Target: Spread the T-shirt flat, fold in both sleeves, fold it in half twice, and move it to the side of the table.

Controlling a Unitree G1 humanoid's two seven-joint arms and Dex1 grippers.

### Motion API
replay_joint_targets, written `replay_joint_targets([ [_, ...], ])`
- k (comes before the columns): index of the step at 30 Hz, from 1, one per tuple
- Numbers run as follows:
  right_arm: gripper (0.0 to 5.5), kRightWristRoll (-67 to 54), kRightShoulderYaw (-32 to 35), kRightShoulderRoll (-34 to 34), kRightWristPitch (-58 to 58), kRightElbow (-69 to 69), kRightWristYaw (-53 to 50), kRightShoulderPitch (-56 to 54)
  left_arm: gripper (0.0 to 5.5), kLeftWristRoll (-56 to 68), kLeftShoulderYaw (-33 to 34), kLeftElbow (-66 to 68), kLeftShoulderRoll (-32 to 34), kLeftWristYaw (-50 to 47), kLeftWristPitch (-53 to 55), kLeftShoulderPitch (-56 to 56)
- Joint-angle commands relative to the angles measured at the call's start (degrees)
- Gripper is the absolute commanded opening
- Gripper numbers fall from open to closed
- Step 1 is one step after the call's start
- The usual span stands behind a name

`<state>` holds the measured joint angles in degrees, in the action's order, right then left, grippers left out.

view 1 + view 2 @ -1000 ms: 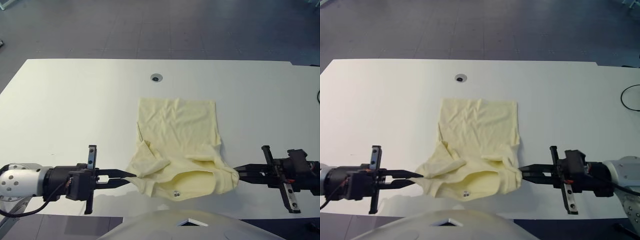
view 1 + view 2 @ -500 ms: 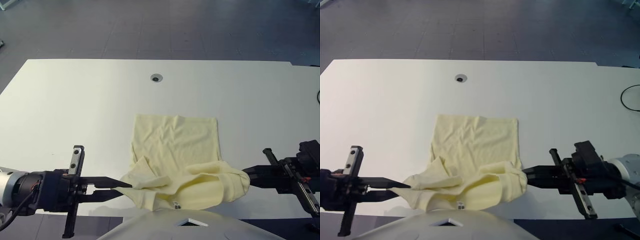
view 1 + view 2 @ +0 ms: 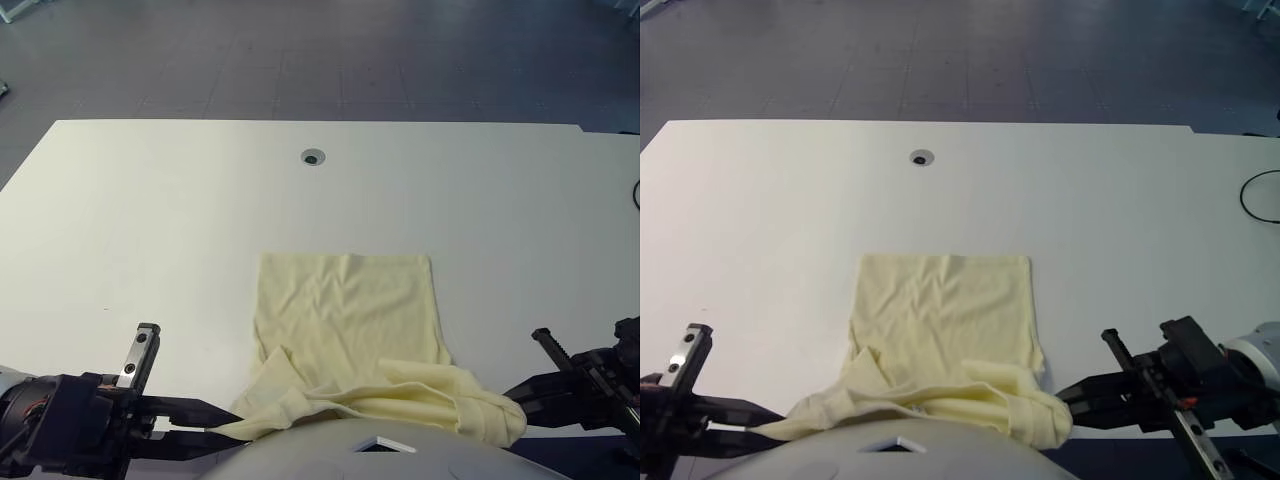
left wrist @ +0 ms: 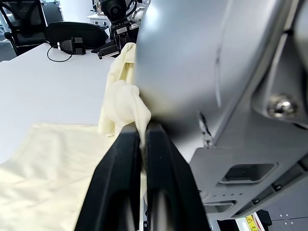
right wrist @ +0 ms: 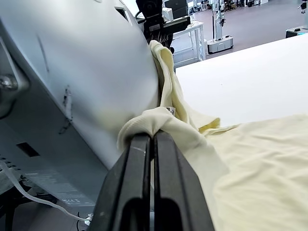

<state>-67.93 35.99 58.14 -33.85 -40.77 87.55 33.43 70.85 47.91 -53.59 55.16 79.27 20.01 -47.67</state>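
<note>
A pale yellow T-shirt (image 3: pixel 350 310) lies on the white table (image 3: pixel 150 220), its far part flat and its near edge bunched and lifted at the table's front edge. My left gripper (image 3: pixel 215 430) is shut on the shirt's near left corner (image 4: pixel 126 103). My right gripper (image 3: pixel 515 397) is shut on the near right corner (image 5: pixel 159 120). The two grippers hold the near edge stretched between them, close to my body.
A small round hole (image 3: pixel 313 156) sits in the table at the back centre. A black cable loop (image 3: pixel 1260 195) lies at the table's right edge. Bare table stretches to the left, right and behind the shirt.
Both grippers have pulled back toward my body and apart, dragging the shirt nearer the front edge. The far part of the shirt has flattened out.
</note>
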Motion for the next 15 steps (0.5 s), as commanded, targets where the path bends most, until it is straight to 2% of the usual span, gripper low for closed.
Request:
replay_joint_targets([
  [1, 0.00, 0.3, -0.5, 0.0, -0.9, 0.5, -1.4, -2.5, 0.02, 0.6, -1.0, -2.3, -0.2, 1.4, 1.5, 0.9],
  [7, 0.00, 2.6, -5.8, 0.9, -1.6, 5.0, -5.1, -10.6, 0.02, -7.4, -13.6, 2.9, 2.2, -5.4, 1.9, 13.9],
  [10, 0.00, 6.6, -11.5, 1.1, -1.0, 10.1, -6.4, -17.5, 0.02, -11.9, -22.4, 8.0, 3.1, -8.0, 3.0, 23.2],
  [15, 0.00, 14.8, -21.6, -0.9, 1.0, 18.5, -6.5, -27.8, 0.02, -18.5, -35.2, 19.1, 1.3, -6.8, 3.5, 37.2],
])
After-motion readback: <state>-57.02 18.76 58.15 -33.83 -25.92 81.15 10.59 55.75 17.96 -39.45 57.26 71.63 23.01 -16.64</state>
